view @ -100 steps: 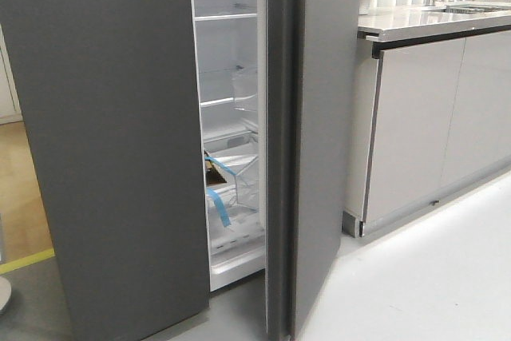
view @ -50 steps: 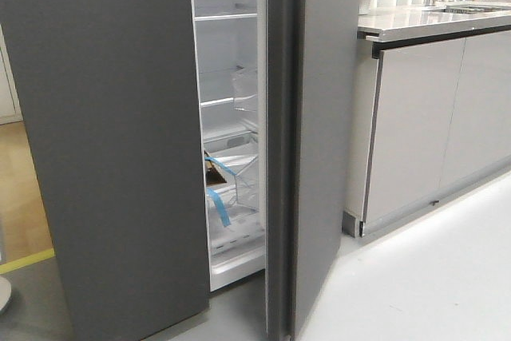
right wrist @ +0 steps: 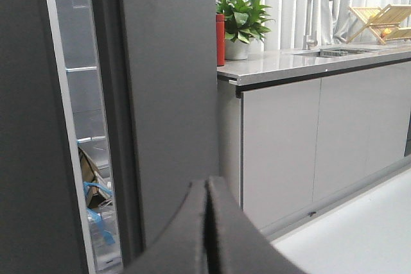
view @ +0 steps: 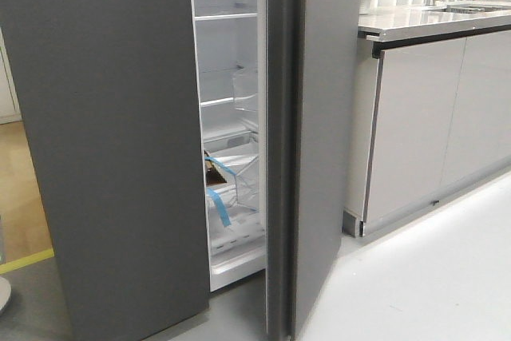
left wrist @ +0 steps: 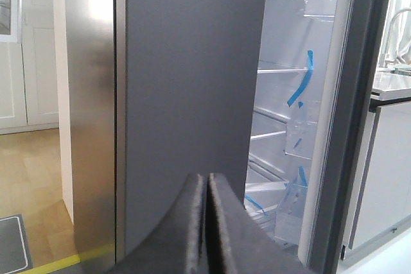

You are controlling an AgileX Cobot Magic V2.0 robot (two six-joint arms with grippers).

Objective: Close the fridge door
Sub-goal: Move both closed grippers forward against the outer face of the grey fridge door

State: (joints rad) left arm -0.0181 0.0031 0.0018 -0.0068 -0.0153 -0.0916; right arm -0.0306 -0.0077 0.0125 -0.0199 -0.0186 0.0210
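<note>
Both pairs of fingers were pressed together with nothing between them. The left gripper (left wrist: pixel 205 235) pointed at the fixed matte dark grey fridge panel (left wrist: pixel 192 94), with the open compartment off toward its right-hand side. The right gripper (right wrist: pixel 207 229) pointed at the fridge door (right wrist: pixel 167 94), a tall flat matte dark grey handleless panel standing just ahead of its fingertips; how near the tips were to the panel could not be told.

The door stood swung out, roughly edge-on to the robot, its outer face turned toward the light grey glossy cabinet fronts (view: pixel 415 125). It looked stiff and fairly heavy, carrying clear plastic bins (view: pixel 243 89) on its inner side, yet should turn freely on its hinge. With no handle and a smooth face there was nothing to pinch. The sensible contact seemed to be a flat push with closed fingers on the outer face, close to the free edge, where leverage is greatest. A glancing contact might slide along the matte surface.

The front view alone showed the whole gap, the white shelves (view: pixel 226 16) and the floor, but neither gripper. The left wrist view showed blue tape strips (left wrist: pixel 300 85) on the shelves and bins. The right wrist view showed a potted green plant (right wrist: pixel 243 20), a red bottle (right wrist: pixel 220 40) and a tap (right wrist: pixel 316 8) on the grey countertop (right wrist: pixel 302 62).
</note>
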